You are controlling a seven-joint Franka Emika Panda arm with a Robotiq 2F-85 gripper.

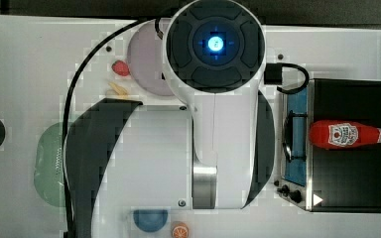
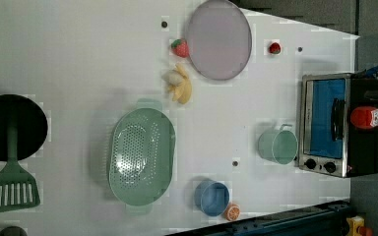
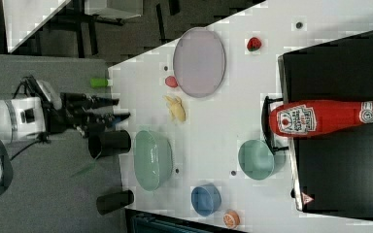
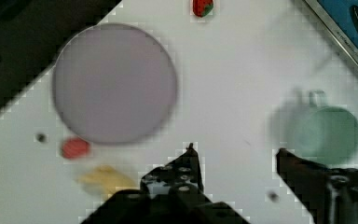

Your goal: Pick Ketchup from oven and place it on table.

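Currently, the ketchup (image 3: 328,118) was seen lying on its side on the black top of the oven (image 3: 342,174), cap pointing away from the door, base overhanging the door edge above the handle. The oven sat on the white surface (image 2: 78,59). The gripper (image 4: 235,161) was seen with jaws spread apart, nothing between them, well apart from the oven and above the surface. A teal mug (image 2: 277,145) was found just beside the oven door. A lilac plate (image 2: 218,39), a strawberry (image 2: 275,47) and a banana bunch (image 2: 179,86) were further off from the oven; a green colander (image 2: 141,156), blue bowl (image 2: 210,197) and orange slice (image 2: 233,212) likewise.
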